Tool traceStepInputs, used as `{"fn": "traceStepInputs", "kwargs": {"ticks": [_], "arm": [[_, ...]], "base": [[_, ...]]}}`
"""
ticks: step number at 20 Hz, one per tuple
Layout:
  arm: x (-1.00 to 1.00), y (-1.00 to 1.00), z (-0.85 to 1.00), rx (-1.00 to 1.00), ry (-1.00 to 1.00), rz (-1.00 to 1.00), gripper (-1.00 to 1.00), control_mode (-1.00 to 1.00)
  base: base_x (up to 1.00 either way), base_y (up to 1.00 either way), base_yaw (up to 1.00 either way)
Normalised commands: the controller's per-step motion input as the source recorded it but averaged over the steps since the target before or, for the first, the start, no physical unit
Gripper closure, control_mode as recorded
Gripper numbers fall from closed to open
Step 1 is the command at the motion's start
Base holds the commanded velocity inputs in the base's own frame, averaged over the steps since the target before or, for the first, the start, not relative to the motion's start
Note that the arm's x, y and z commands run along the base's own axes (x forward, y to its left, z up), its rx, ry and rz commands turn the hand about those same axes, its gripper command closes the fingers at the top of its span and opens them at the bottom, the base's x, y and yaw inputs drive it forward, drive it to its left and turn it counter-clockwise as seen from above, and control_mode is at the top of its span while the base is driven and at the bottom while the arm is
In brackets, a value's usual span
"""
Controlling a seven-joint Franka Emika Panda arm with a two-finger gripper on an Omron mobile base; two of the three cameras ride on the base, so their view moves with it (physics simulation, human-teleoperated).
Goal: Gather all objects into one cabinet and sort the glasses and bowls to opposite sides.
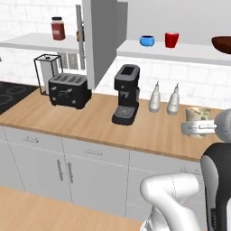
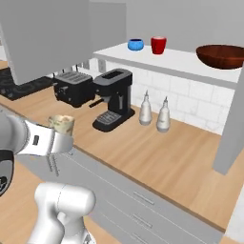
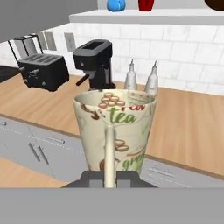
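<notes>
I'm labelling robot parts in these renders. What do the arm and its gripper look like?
The arm is glossy white with rounded, tube-like links and dark grey-black joints. In the right base view its wrist link carries a small dark mark. The gripper has a dark body behind the jaws. No cables are visible.
</notes>
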Motion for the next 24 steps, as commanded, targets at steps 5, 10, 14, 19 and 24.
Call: {"fn": "traceStepInputs", "kwargs": {"ticks": [5,10,14,19,24], "arm": [[0.0,0.0,0.0,0.0,0.0,0.0,1.0,1.0],[0.0,0.0,0.0,0.0,0.0,0.0,1.0,1.0],[0.0,0.0,0.0,0.0,0.0,0.0,1.0,1.0],[0.0,0.0,0.0,0.0,0.0,0.0,1.0,1.0],[0.0,0.0,0.0,0.0,0.0,0.0,1.0,1.0]], "base": [[0.98,-0.09,0.0],[0.94,-0.33,-0.02],[1.0,-0.35,-0.03],[0.68,-0.21,0.0],[0.41,-0.24,0.0]]}}
